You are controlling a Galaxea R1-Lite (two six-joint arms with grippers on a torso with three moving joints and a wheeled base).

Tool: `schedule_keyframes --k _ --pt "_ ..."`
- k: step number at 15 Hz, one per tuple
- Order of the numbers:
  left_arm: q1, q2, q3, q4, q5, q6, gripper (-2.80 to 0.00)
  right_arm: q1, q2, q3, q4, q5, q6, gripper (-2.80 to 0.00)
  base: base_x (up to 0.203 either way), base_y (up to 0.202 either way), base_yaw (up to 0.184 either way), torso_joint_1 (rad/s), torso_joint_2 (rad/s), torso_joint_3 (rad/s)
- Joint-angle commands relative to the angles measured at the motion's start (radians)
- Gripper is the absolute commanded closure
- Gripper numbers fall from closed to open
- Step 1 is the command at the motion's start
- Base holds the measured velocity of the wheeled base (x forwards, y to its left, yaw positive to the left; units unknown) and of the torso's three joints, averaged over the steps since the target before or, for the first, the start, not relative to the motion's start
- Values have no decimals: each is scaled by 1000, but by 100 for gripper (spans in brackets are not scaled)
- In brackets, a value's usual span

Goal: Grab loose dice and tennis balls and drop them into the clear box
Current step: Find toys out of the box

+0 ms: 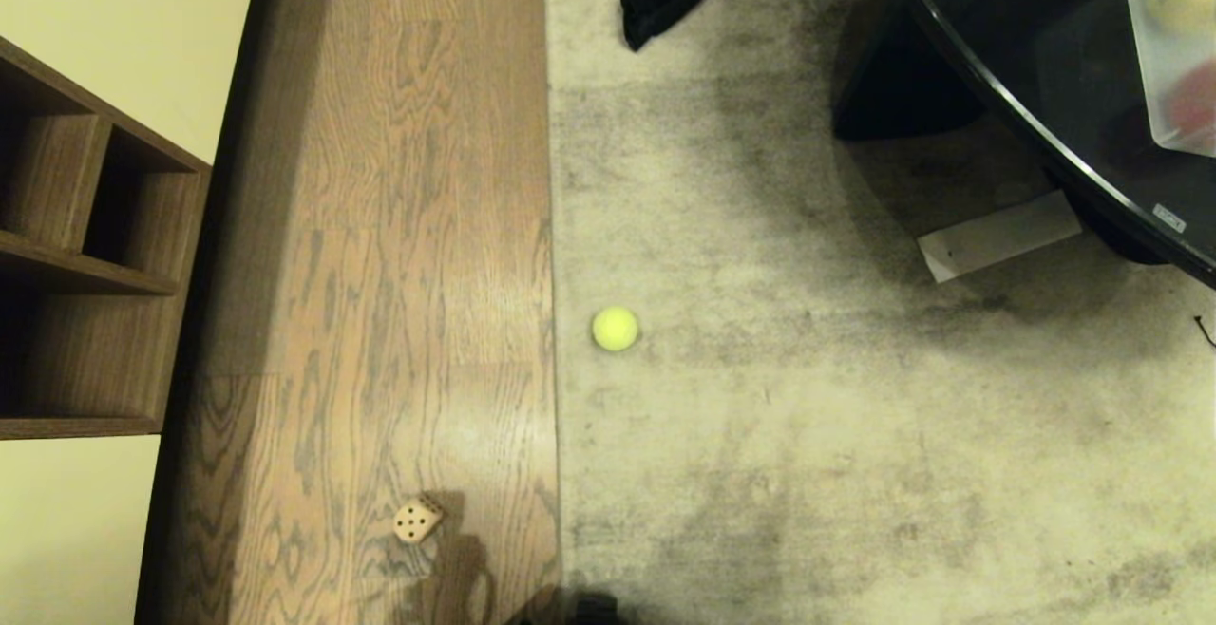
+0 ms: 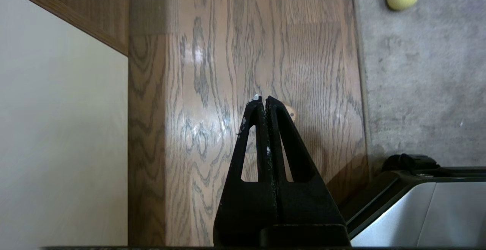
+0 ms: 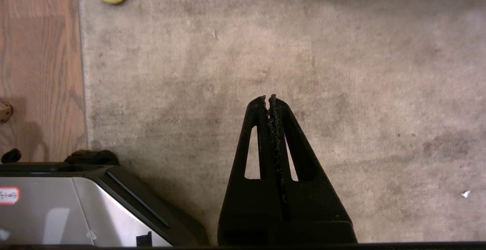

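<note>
Your left pincer (image 2: 262, 100) and right pincer (image 3: 267, 98) are both clenched, empty. Tennis ball (image 1: 615, 329) on rug (image 1: 855, 416); dice (image 1: 418, 519) at its 7 o'clock, on wood floor (image 1: 408, 226).

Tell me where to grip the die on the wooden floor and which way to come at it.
Grip the die across two opposite flat faces, coming straight down from above. It sits alone on the wood floor with free space all round, though it looks slightly turned, so the gripper would probably need rotating to match.
</note>
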Motion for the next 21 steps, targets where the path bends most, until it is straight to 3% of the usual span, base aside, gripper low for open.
schedule_keyframes --k 1,21 --pt "-1 1 2 0 0 -1 0 2 0 0 0 -1 0 0 0 0 0 7 -2 -202" --pt "0 1 2 0 0 -5 0 0 0 2 0 0 0 0 0 0 0 2 2 -196"
